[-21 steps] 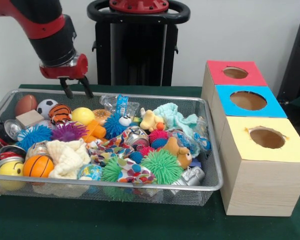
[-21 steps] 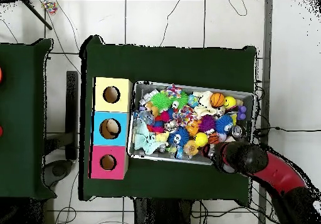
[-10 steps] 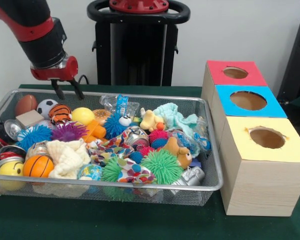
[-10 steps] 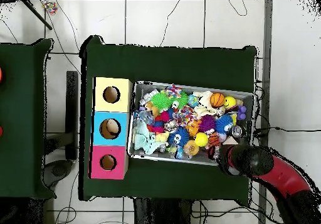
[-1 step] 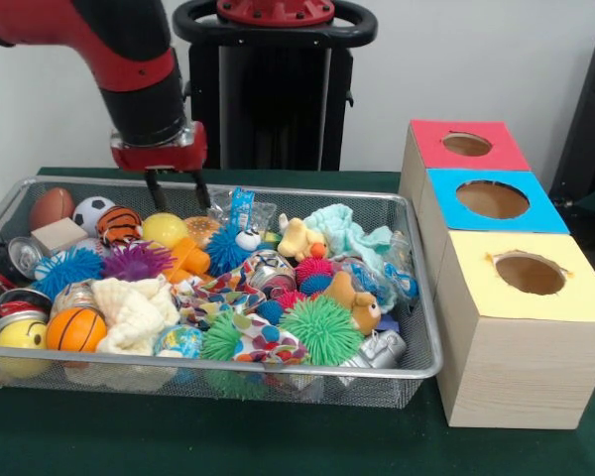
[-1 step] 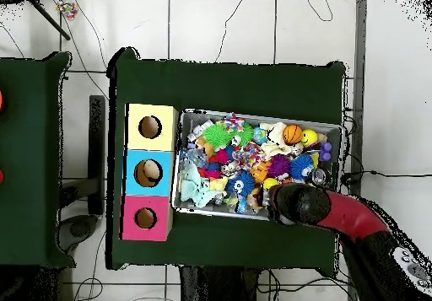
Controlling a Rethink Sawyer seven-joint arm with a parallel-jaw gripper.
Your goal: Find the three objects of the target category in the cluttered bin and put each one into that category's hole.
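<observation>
On your left in the front view, the silver wire-mesh bin (image 5: 416, 369) sits on the green table (image 5: 278, 436), packed with toys; at its left end you see a brown football (image 5: 51, 206), a black-and-white soccer ball (image 5: 91, 212), an orange basketball (image 5: 75, 329) and a yellow smiley ball (image 5: 20, 335) near the front corner; further in lie a blue spiky ball (image 5: 67, 270), a purple spiky ball (image 5: 136, 262) and a plain yellow ball (image 5: 165, 229); the red and black arm's gripper (image 5: 177, 188) hangs over the bin's far rim just above that yellow ball, its jaws wide open and holding nothing; past it you find a blue fuzzy creature (image 5: 228, 246), a green spiky ball (image 5: 321, 329) and a brown plush animal (image 5: 353, 300); beside the bin on the right stand three wooden boxes touching in a row, the yellow-topped box (image 5: 526, 327) nearest, the blue-topped box (image 5: 491, 203) in the middle, the red-topped box (image 5: 465, 146) farthest, each with a round hole in its top.
</observation>
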